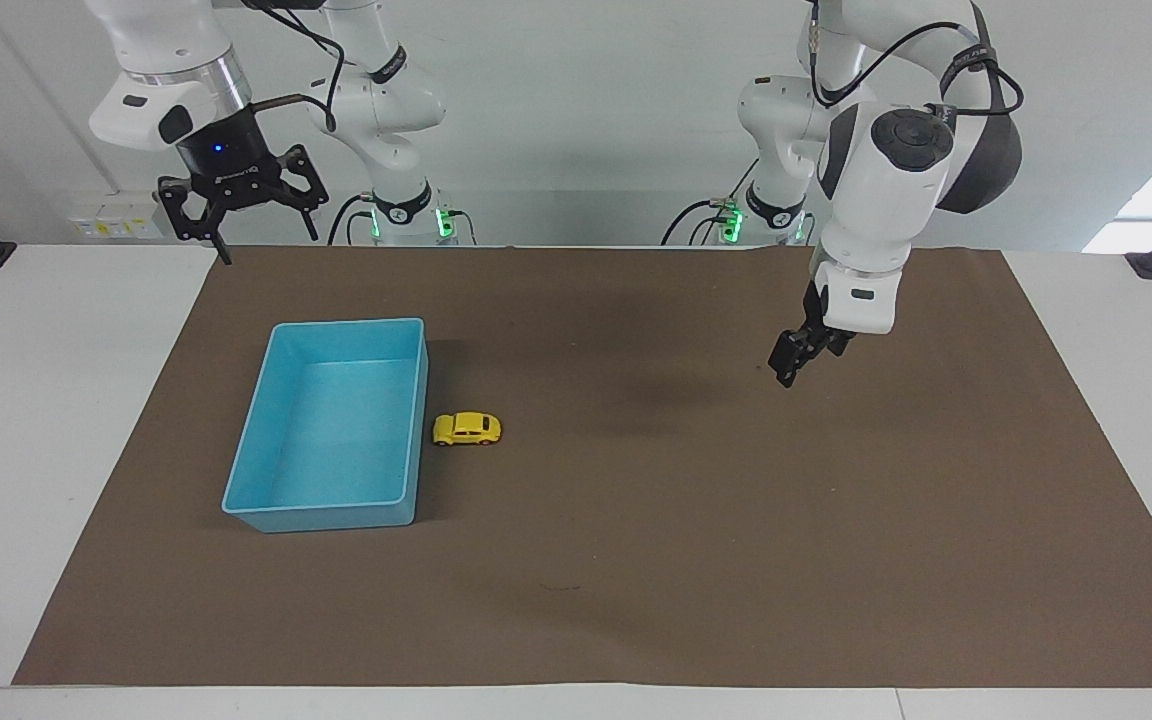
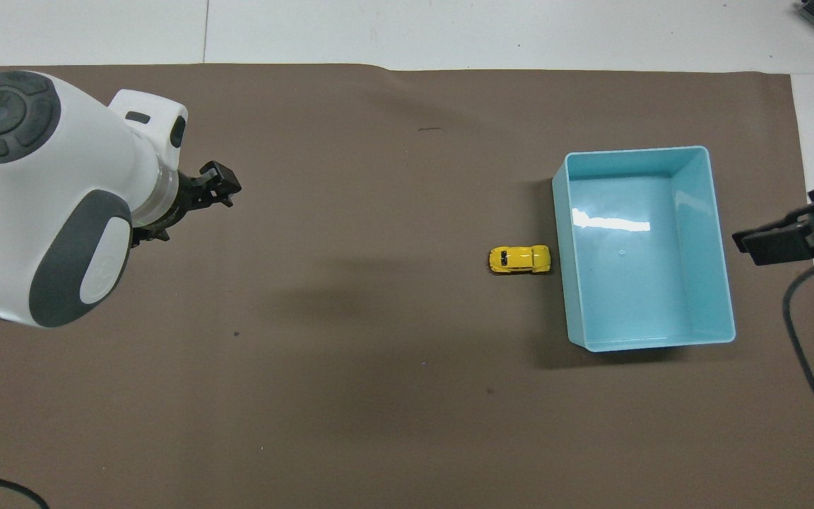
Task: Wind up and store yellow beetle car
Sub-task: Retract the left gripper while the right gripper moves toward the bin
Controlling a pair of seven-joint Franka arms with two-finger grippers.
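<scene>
The yellow beetle car [image 1: 467,428] [image 2: 519,259] stands on its wheels on the brown mat, close beside the blue bin [image 1: 346,324] [image 2: 633,150] on the side toward the left arm's end. Nothing lies in the bin. My left gripper [image 1: 786,372] [image 2: 220,189] hangs over bare mat toward the left arm's end, well apart from the car, open and holding nothing. My right gripper [image 1: 269,245] [image 2: 778,240] is raised over the mat's edge at the right arm's end, open and empty, pointing down.
The brown mat [image 1: 636,560] covers most of the white table [image 1: 56,400]. A faint dark mark [image 2: 432,129] shows on the mat toward the edge farthest from the robots.
</scene>
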